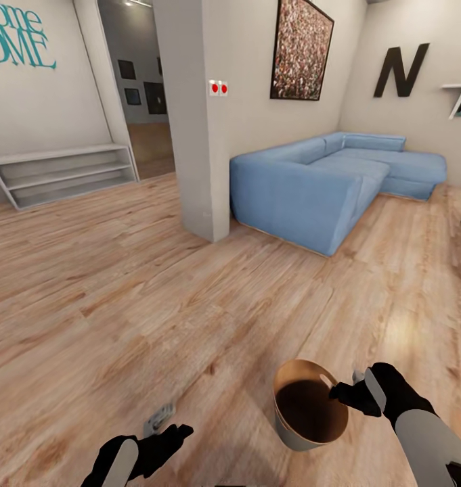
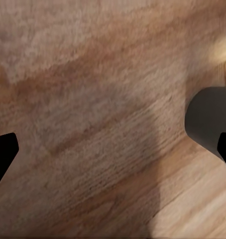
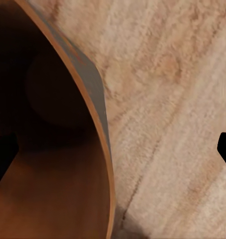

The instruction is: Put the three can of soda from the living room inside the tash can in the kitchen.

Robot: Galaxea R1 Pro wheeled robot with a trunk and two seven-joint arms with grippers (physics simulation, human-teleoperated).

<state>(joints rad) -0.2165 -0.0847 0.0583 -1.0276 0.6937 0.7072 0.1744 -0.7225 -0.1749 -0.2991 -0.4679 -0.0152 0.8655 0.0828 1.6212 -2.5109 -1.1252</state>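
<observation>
The trash can, a small pale grey pail with a brown inside, is low in the head view, just in front of me over the wood floor. My right gripper is at its near-right rim. In the right wrist view the can's wall runs between the two fingertips, which stand wide apart at the frame's edges, so the right gripper is open astride the rim. My left gripper hangs open over bare floor, with nothing between its fingers. The soda cans are out of view.
A blue corner sofa stands ahead to the right, a white pillar ahead centre, and a low white shelf at the left wall beside a doorway. A dark grey rounded shape sits beside the left gripper.
</observation>
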